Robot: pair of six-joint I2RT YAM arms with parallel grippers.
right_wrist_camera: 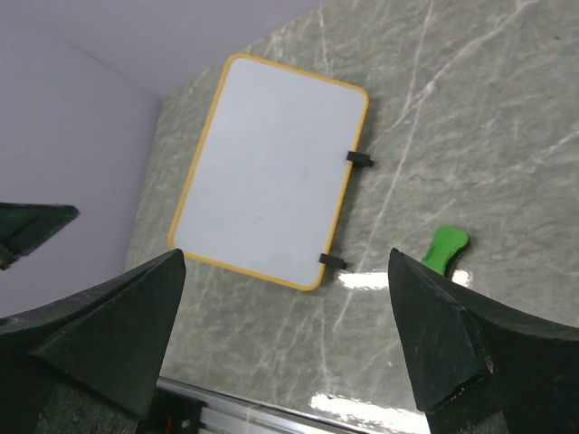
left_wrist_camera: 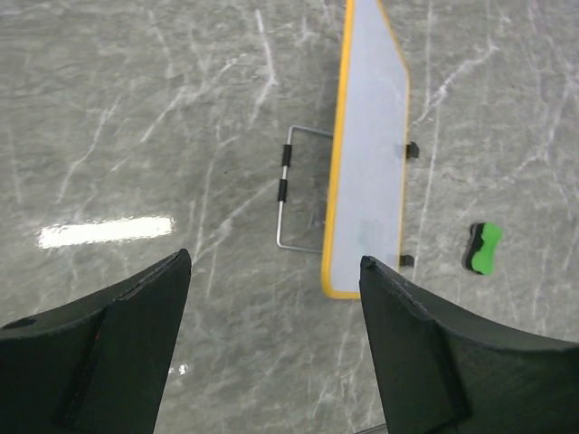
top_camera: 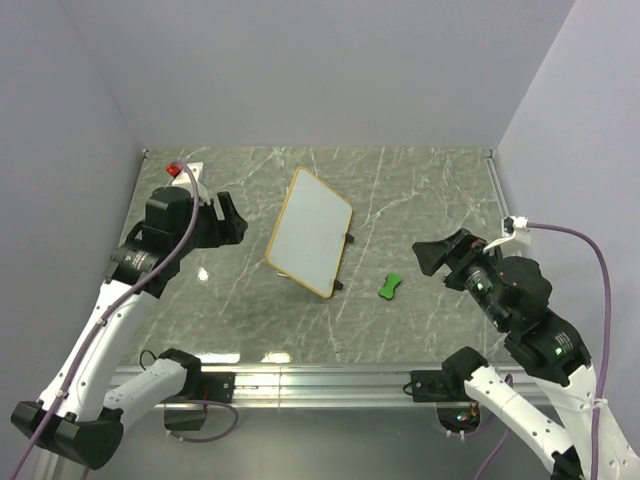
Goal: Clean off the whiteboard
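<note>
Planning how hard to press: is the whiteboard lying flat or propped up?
Propped up and tilted: in the left wrist view the whiteboard leans on a wire stand behind it.

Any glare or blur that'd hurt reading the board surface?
Top external: sharp, only small reflections on the table. Left wrist: bright glare bar on the table, whiteboard seen steeply oblique. Right wrist: glare patches beside the green eraser, board face evenly lit.

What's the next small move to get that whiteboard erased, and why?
Probably lower the right claw toward the green eraser and close on it. Both it and the left claw are open and empty, and the eraser lies untouched on the table, right of the whiteboard, nearer the right arm.
</note>
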